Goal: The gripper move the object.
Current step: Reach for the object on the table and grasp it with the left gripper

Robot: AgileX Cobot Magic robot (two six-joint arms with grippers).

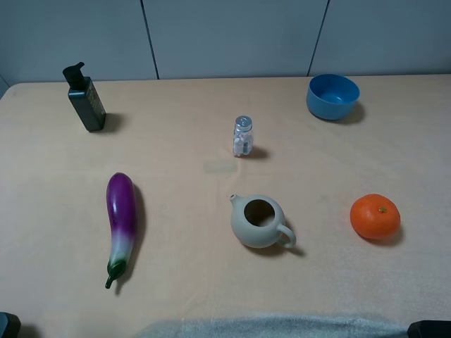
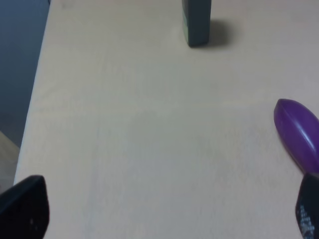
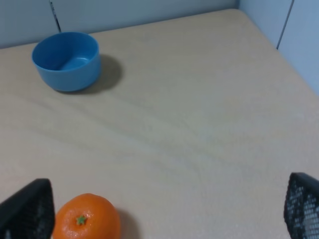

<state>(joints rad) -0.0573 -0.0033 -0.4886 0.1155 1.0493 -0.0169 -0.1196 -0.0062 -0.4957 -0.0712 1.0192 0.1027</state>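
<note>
The dark pump-dispenser bottle (image 1: 86,99) stands upright at the far left of the table. Only its lower body (image 2: 197,22) shows in the left wrist view, well ahead of my left gripper (image 2: 167,219). The left gripper is open and empty, with one finger (image 2: 25,206) at each side of the frame. My right gripper (image 3: 164,214) is also open and empty, over the right side of the table near the orange (image 3: 87,216). In the high view only dark bits of the left arm (image 1: 7,325) and the right arm (image 1: 430,329) show at the bottom corners.
A purple eggplant (image 1: 121,222) lies front left; its tip (image 2: 299,134) is near the left gripper. A clear silver-capped shaker (image 1: 242,136) stands mid-table, a pale teapot (image 1: 259,222) in front of it. A blue bowl (image 1: 332,96) sits far right, the orange (image 1: 375,216) nearer.
</note>
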